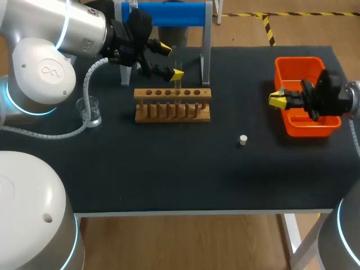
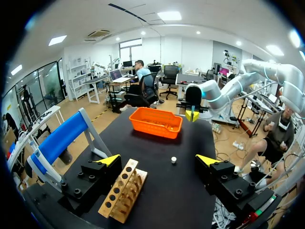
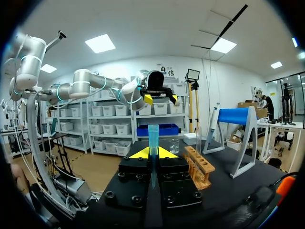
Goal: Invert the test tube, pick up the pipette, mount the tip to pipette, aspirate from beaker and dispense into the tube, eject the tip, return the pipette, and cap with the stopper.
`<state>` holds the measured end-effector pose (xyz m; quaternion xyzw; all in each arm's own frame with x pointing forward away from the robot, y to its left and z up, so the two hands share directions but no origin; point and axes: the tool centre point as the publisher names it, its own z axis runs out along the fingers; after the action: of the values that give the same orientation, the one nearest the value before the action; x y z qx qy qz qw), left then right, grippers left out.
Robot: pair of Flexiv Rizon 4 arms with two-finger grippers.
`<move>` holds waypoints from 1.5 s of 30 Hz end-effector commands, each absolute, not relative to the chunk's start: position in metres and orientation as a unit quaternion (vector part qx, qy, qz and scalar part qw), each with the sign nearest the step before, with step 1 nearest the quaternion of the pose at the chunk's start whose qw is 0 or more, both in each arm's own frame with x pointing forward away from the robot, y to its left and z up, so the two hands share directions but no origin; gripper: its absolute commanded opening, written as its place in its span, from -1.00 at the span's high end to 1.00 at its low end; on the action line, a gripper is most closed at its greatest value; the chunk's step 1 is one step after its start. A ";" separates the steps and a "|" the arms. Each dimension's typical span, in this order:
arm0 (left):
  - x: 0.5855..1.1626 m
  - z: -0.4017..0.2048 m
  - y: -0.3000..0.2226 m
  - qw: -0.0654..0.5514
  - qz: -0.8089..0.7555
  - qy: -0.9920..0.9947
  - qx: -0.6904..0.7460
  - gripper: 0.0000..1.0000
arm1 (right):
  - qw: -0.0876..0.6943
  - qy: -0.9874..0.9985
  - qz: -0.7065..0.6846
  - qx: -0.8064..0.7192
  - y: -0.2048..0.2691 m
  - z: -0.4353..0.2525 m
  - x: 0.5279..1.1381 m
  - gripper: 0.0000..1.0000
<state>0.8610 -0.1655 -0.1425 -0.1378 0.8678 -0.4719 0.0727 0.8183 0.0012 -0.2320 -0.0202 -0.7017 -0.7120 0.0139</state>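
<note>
Head view: left gripper [image 1: 171,61] is over the back edge of the wooden rack [image 1: 172,105], fingers spread wide and holding nothing. The test tube [image 1: 178,83] stands upright in a rack hole right of middle, with the nearer yellow tip just beside its top. The beaker [image 1: 90,111] is left of the rack, apart from it. The stopper [image 1: 243,140] lies on the black tabletop [image 1: 169,180], between the rack and the orange bin [image 1: 298,128]. My right gripper [image 1: 277,99] hangs at the bin's left wall with its tips together; I can't tell from here what's in them. The blue stand [image 1: 169,14] is behind the rack.

Left wrist view: jaws wide, empty. The rack [image 2: 123,191] is under and just inside my left finger. The stopper [image 2: 174,160] is ahead between the fingers, untouched. The bin [image 2: 156,122] is farther ahead, with the right gripper [image 2: 192,114] at its right end. I can't make out the tube here.

Right wrist view: fingers are closed on a blue pipette tip [image 3: 152,136], upright, wide end up, sticking out above the yellow tips. Ahead are the rack [image 3: 200,167] with the tube [image 3: 198,137] standing in it, the beaker [image 3: 174,145] beyond, and the stand [image 3: 233,117] beside the rack. The left gripper [image 3: 161,99] is above them, open.
</note>
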 end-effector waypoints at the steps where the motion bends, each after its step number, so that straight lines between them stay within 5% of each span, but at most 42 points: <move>1: 0.861 -0.143 -0.164 0.072 -0.473 0.868 -0.137 -1.00 | 0.010 -0.707 -0.707 -0.023 0.000 -0.232 0.814 1.00; 23: 0.861 -0.143 -0.164 0.072 -0.473 0.868 -0.137 -1.00 | 0.004 -0.716 -0.698 -0.017 0.001 -0.235 0.812 1.00; 45: 0.931 -0.155 -0.007 0.222 -0.448 0.806 -0.316 -1.00 | 0.004 -0.716 -0.698 -0.017 0.001 -0.235 0.812 1.00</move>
<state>0.9351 -0.0080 -0.1521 -0.3005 0.8130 -0.4548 0.2047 0.8135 0.0009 -0.2354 -0.0164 -0.7147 -0.6992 0.0054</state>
